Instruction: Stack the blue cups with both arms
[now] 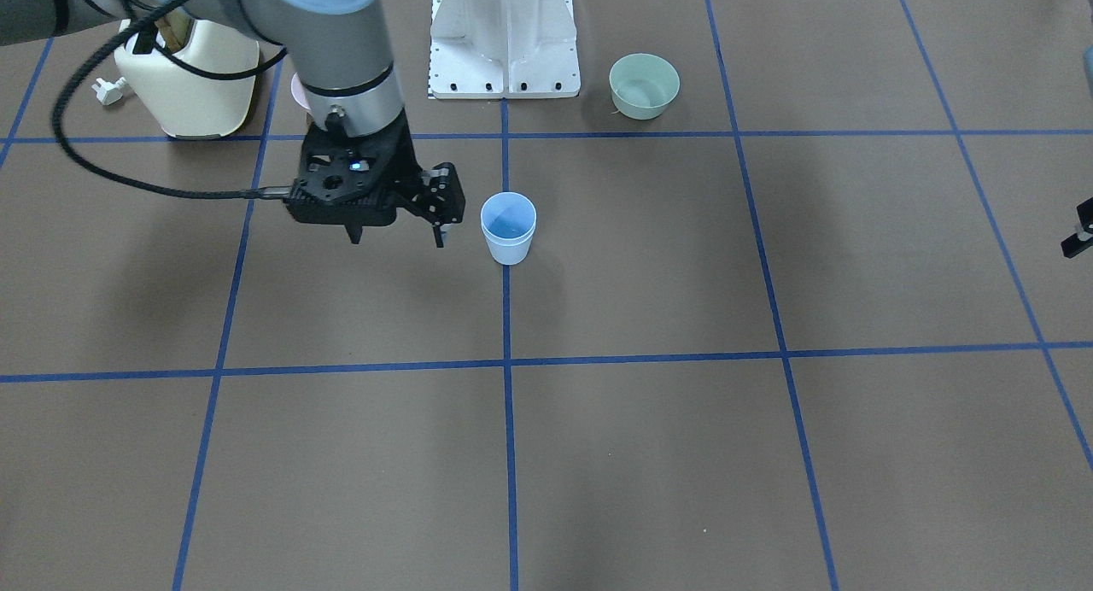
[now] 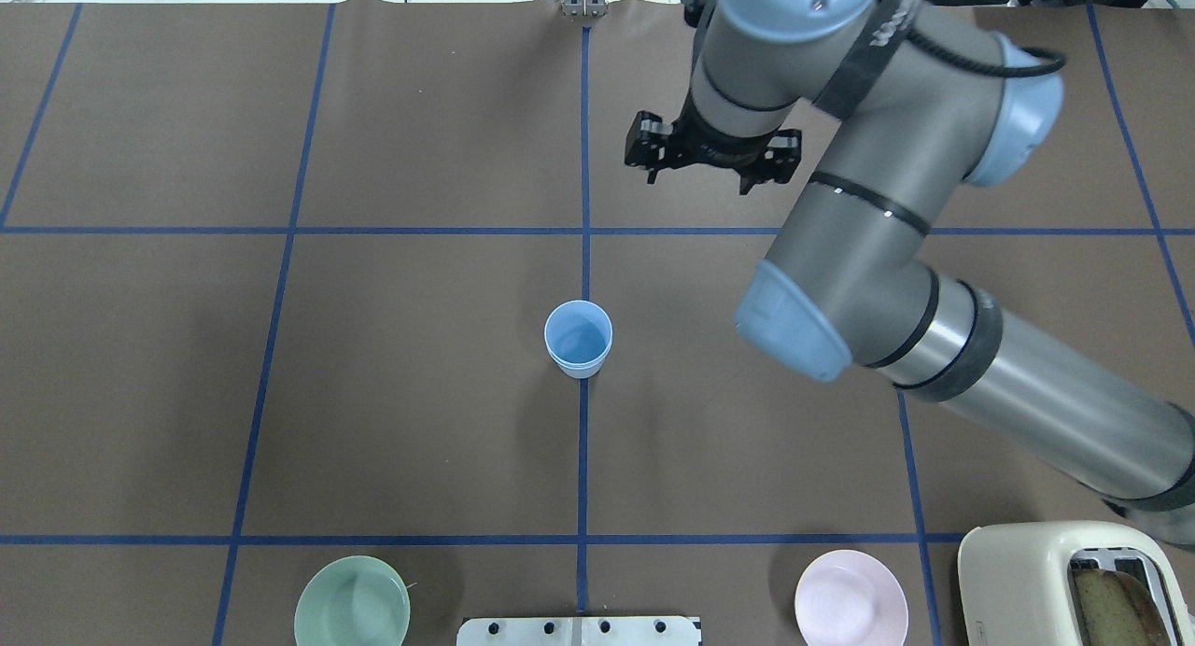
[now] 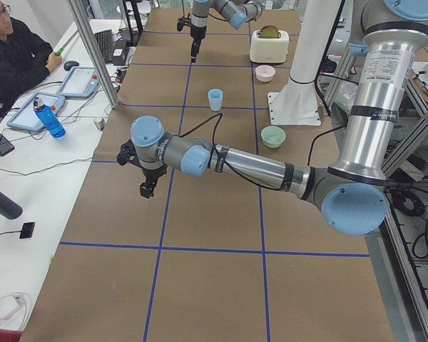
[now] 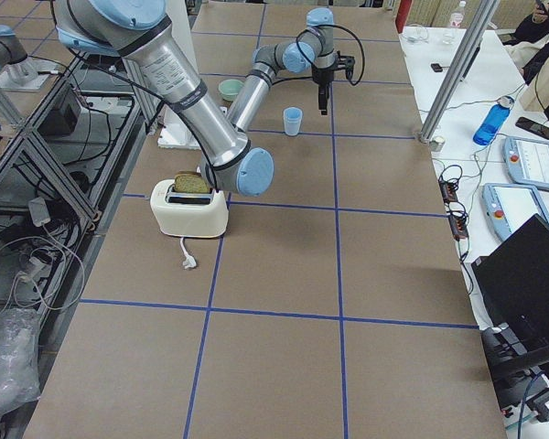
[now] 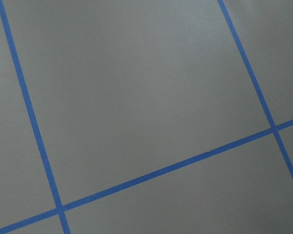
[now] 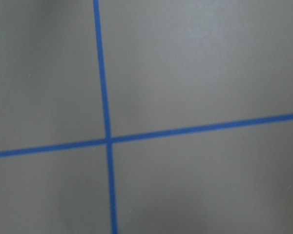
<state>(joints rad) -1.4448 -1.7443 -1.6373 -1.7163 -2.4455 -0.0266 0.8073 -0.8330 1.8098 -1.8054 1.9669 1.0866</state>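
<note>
Right pincer [image 1: 397, 239] wide open — empty, off blue cups [image 1: 508, 228]

A brown table [image 1: 649, 454] was marked into squares by blue tape lines [image 1: 507, 454]. At its robot-side edge stood a white pedestal base [image 1: 504, 40], with a pale green bowl [image 1: 644, 85] on one side and a pink bowl [image 2: 850, 597] on the other. Just beyond the pink bowl sat a cream toaster [image 2: 1036, 581] with a slice of bread [image 2: 1111, 609] in its slot, its plug [image 4: 188, 264] lying loose on the table. At a side desk sat an operator [image 3: 14, 50] near a blue water bottle [image 3: 48, 118].
</note>
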